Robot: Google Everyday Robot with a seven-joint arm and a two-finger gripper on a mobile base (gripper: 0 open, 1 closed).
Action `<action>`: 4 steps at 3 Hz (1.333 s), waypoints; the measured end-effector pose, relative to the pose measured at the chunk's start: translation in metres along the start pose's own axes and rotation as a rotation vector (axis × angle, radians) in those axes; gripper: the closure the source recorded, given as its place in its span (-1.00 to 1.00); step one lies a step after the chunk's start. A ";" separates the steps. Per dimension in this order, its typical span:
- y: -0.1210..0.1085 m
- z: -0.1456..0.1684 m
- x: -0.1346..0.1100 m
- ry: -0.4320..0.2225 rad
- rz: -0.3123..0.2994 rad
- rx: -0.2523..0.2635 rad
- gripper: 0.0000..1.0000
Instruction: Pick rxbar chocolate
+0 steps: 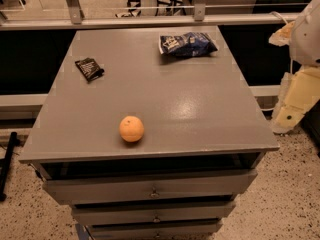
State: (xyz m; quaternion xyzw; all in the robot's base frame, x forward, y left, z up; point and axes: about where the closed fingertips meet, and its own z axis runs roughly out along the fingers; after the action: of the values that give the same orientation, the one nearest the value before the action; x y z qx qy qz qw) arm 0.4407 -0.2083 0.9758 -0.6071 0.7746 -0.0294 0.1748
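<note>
Three things lie well apart on the grey worktop (200,114). The rxbar chocolate (89,69), a small flat black wrapper with faint pale print, sits near the far-left edge, turned slightly askew, with nothing touching it. A crinkled blue bag (187,44) rests at the far right corner area, and a round orange fruit (131,129) stands near the front edge, left of centre. Below the worktop, stacked grey drawers (150,186) show small handles (the top one looks slightly pulled out). The gripper (292,106), a pale cream-yellow form, hangs off the right side of the worktop, above its surface level and far from the rxbar chocolate; whether it is spread or pressed together cannot be told. It holds nothing visible.
</note>
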 end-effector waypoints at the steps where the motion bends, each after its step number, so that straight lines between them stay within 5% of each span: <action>1: -0.004 0.042 -0.047 -0.111 -0.018 -0.051 -1.00; 3: -0.029 0.118 -0.172 -0.346 -0.041 -0.096 -1.00; 4: -0.044 0.116 -0.184 -0.389 -0.020 -0.040 -1.00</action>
State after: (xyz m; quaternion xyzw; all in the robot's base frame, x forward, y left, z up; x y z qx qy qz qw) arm 0.5546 -0.0254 0.9213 -0.6124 0.7205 0.1024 0.3088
